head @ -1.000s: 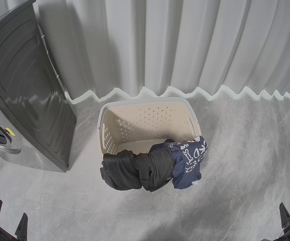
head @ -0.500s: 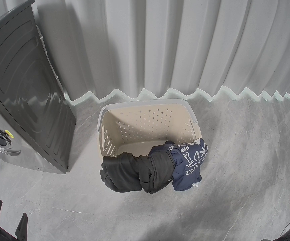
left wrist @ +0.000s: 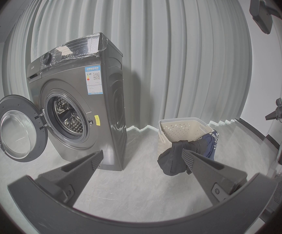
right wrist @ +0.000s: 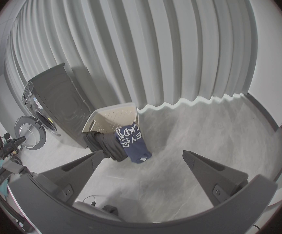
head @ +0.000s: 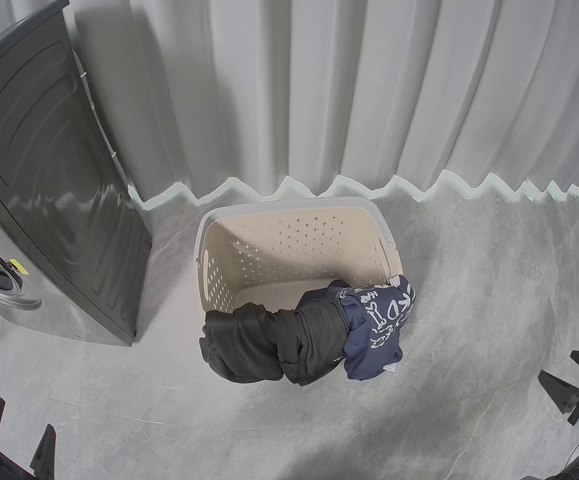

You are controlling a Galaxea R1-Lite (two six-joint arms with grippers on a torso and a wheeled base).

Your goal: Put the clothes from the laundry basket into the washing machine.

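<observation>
Two broad limits frame our working room. The pleated curtain (head: 343, 75) closes the far side, its hem meeting the grey floor (head: 489, 288) in a zigzag line. The washing machine (head: 43, 188) stands at our left, with its back against that curtain.

We see open floor on the near sides: a wide bare stretch between us and the basket, another to the right of it, and a narrower lane between the machine's side panel and the basket. In the left wrist view, the machine's round door (left wrist: 19, 129) is swung wide open on the side away from the basket, leaving the drum mouth (left wrist: 66, 116) uncovered.

The laundry basket (head: 289, 203) stands upright on the floor just in front of the curtain hem, apart from the machine. A black garment (head: 269, 341) hangs over its near rim and down the outer wall. A navy printed garment (head: 376, 328) drapes over the near right corner, touching the black one and partly under its edge.

Our left fingers (head: 43, 445) sit low at the near left, spread apart and holding nothing, well apart from the black garment. Our right fingers (head: 559, 389) sit at the near right edge, also spread and empty. They are well apart from the navy garment, with bare floor between.
</observation>
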